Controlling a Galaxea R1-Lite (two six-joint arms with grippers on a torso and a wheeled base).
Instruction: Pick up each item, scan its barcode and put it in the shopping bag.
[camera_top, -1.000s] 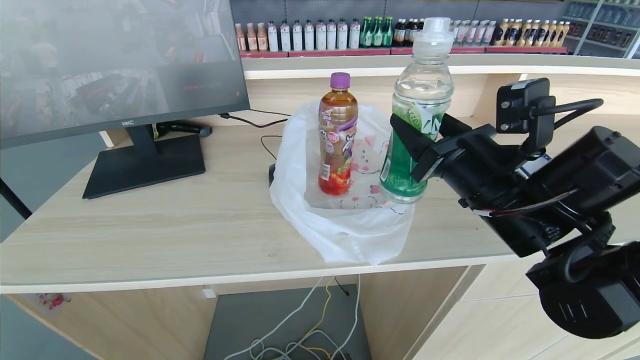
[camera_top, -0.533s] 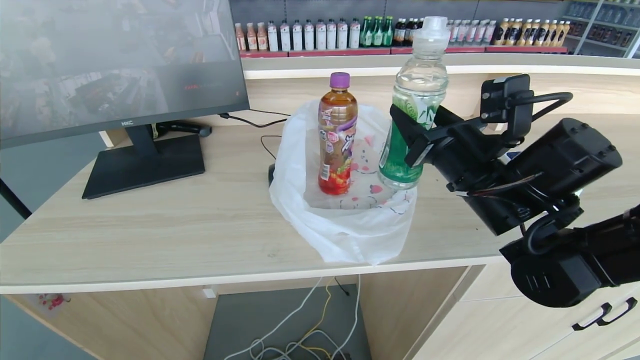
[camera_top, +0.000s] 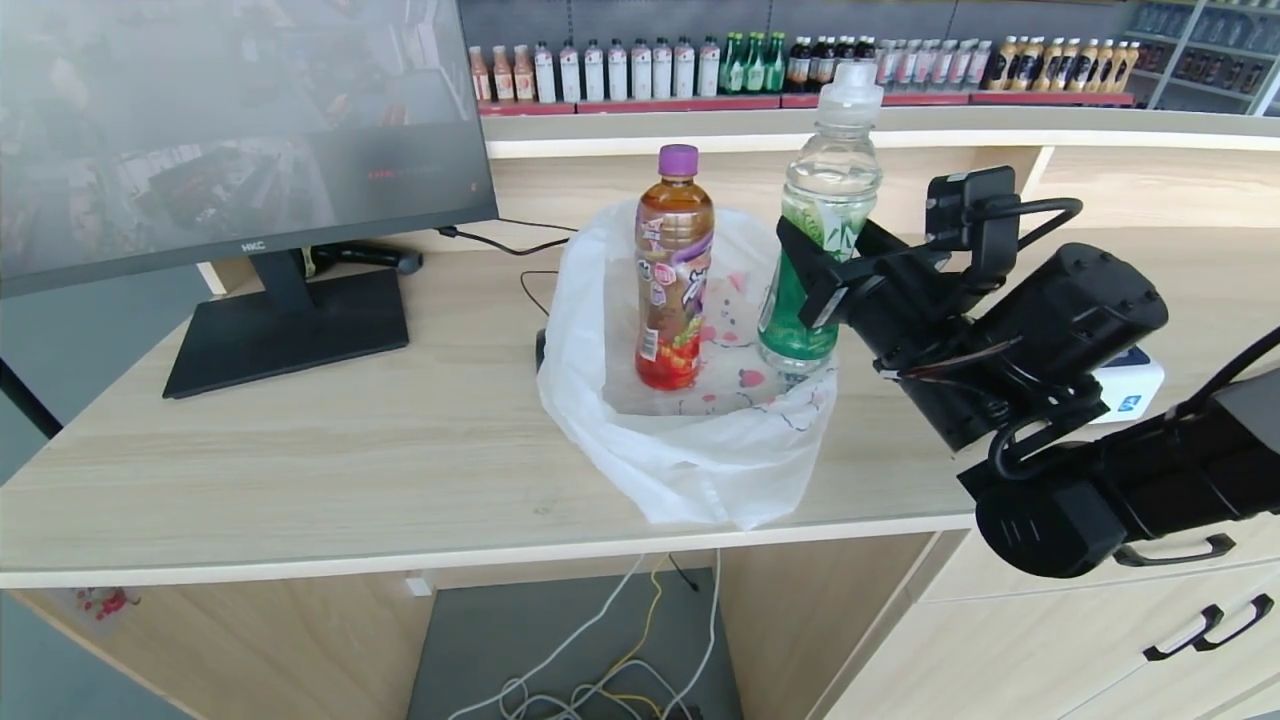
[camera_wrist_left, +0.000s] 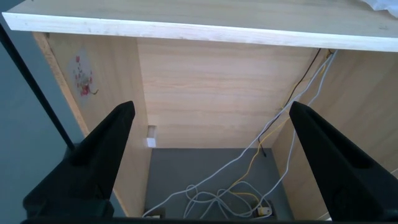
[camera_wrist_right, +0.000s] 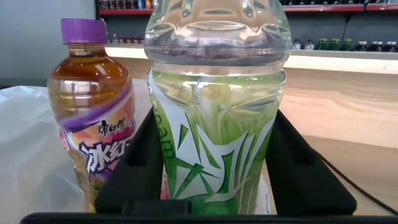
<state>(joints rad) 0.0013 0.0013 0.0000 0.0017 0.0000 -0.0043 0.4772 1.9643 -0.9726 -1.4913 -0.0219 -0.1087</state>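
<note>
My right gripper (camera_top: 815, 275) is shut on a clear bottle with a green label and white cap (camera_top: 822, 225), holding it upright at the right side of the white shopping bag (camera_top: 690, 440); its base is just inside the bag's rim. The same bottle (camera_wrist_right: 217, 118) sits between the fingers in the right wrist view. A tea bottle with a purple cap (camera_top: 674, 270) stands upright inside the bag, to the left of the green one, also seen as the tea bottle (camera_wrist_right: 93, 137). My left gripper (camera_wrist_left: 211, 162) is open, held in front of the counter edge (camera_wrist_left: 186, 31) with nothing in it.
A monitor (camera_top: 230, 130) on a black stand (camera_top: 290, 330) occupies the counter's left. A dark scanner (camera_top: 365, 258) lies behind the stand. A white box (camera_top: 1130, 385) sits on the counter behind my right arm. Loose cables (camera_top: 600, 670) hang under the counter.
My right gripper has carried the green bottle down and away from the camera, so its base now sits lower, inside the bag's right rim. The tea bottle stayed put.
</note>
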